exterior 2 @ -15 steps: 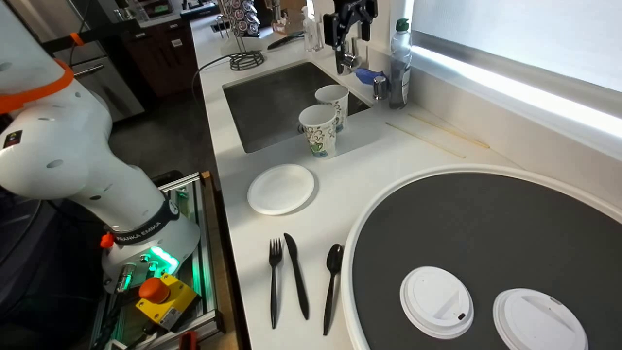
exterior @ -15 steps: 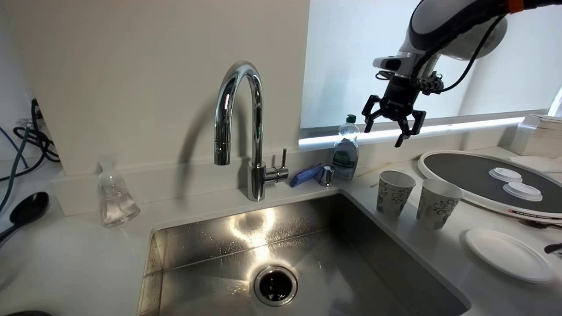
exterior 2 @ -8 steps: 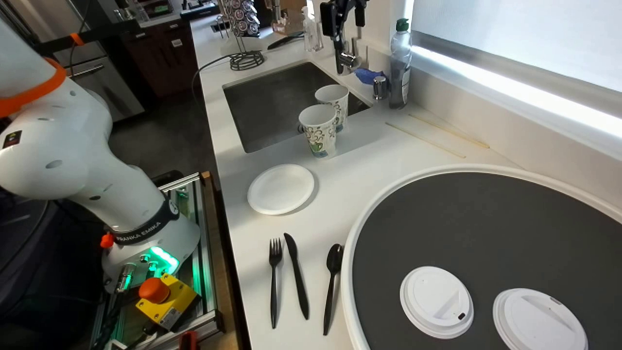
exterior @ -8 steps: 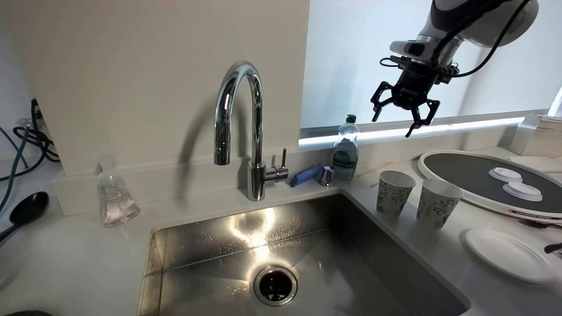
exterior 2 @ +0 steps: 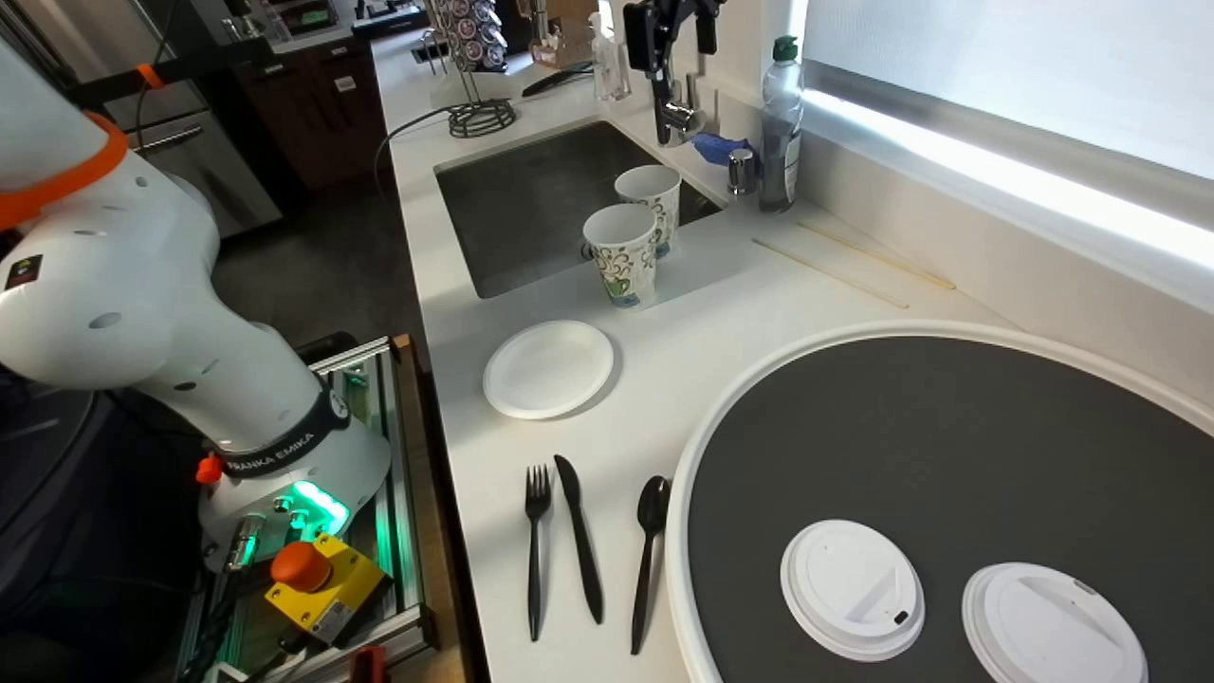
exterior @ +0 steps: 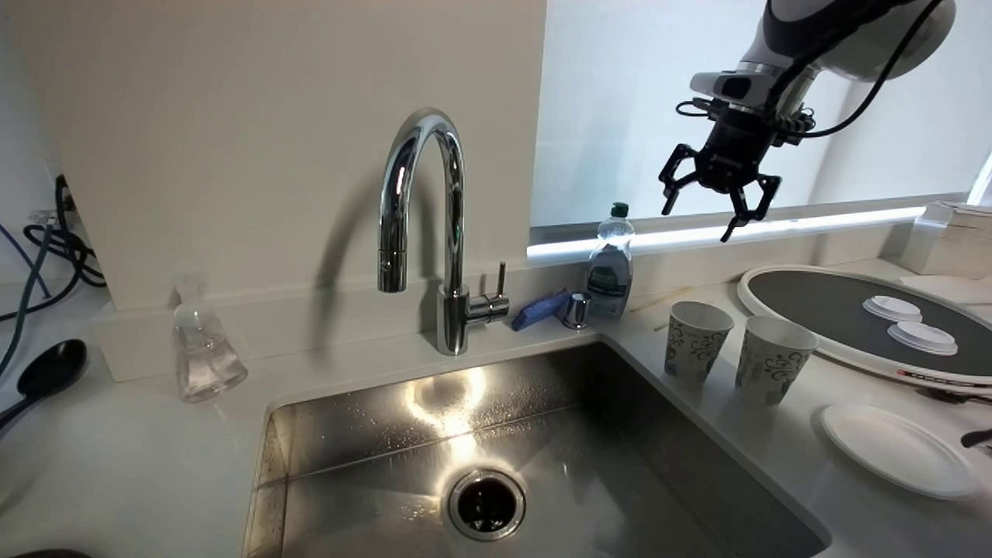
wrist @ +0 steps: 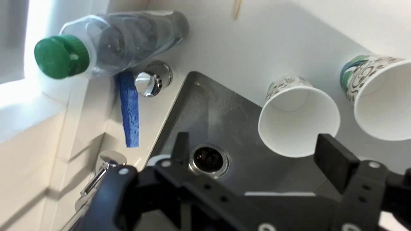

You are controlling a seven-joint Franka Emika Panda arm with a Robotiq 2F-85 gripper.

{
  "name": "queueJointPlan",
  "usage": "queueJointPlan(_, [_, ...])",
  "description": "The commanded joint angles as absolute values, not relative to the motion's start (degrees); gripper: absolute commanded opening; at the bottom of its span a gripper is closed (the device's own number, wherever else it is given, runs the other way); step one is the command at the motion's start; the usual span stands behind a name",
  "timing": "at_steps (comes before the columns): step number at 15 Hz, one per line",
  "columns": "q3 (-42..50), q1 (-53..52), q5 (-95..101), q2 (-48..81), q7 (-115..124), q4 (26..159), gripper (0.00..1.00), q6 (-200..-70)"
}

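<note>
Paper cups (exterior: 697,342) stand lower than our empty, wide-spread gripper (exterior: 697,224); if we descend off-centre, we could topple one.

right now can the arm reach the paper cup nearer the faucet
Probably yes: the open gripper hangs higher and nothing seems between it and that cup, though the other cup stands close.
</note>
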State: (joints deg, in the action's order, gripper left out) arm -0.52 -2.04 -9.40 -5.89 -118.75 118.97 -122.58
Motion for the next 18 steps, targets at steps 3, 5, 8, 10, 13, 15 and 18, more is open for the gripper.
queueJointPlan(3, [-2.14, -1.89, 7.56, -6.91, -97.39, 117.74, 1.0, -119.86])
queueJointPlan(5, [-2.75, -2.1, 12.36, -7.25, -90.5, 117.0, 1.0, -116.03])
queueJointPlan(8, [-3.06, -2.79, 13.18, -7.4, -86.22, 115.31, 1.0, -108.62])
queueJointPlan(10, [-2.36, -3.11, 9.39, -7.63, -88.46, 114.61, 1.0, -105.97])
queueJointPlan(13, [-1.68, -2.84, 6.13, -7.73, -87.13, 114.3, 1.0, -104.41])
queueJointPlan(15, [-1.28, -2.89, 4.48, -8.18, -87.88, 114.85, 1.0, -104.65])
queueJointPlan(18, [-0.49, -3.18, 0.98, -10.01, -94.09, 118.21, 1.0, -111.32])
